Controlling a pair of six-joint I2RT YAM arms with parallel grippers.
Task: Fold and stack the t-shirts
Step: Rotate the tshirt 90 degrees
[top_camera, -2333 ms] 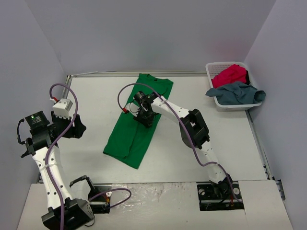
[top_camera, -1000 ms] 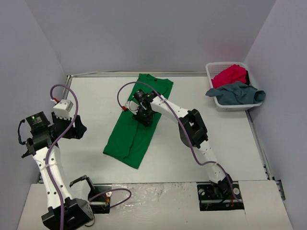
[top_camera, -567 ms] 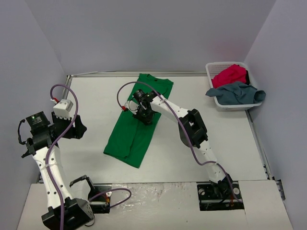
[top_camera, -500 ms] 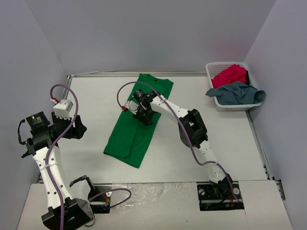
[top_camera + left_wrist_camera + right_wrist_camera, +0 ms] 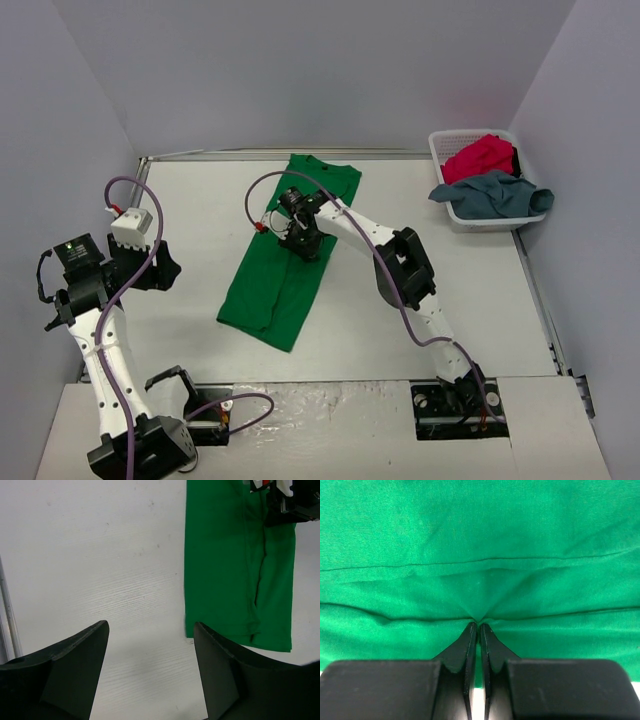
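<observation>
While the right gripper [image 5: 476,625] has its two black fingers pressed tight together on a small pucker of cloth, the green t-shirt [image 5: 262,292] lies flat on the white table [image 5: 180,200] as a long, narrow strip. Its long axis runs on a slant, from the far edge of the table near the middle down toward the near left. The broader end points at the back wall and the narrower end at the left arm's side. In the right wrist view, creases fan out from the pinched spot and a seam line runs across the cloth just beyond the fingertips. Seen from above, that gripper [image 5: 301,243] sits on the strip's right half, somewhat nearer the far end than the near one. The left gripper [image 5: 150,630] hangs over bare table well to the left of the shirt, its jaws spread wide with nothing between them. The red t-shirt [image 5: 481,156] is bunched in the white basket [image 5: 438,148] at the far right corner, and the grey-blue t-shirt [image 5: 492,194] spills over its near rim.
</observation>
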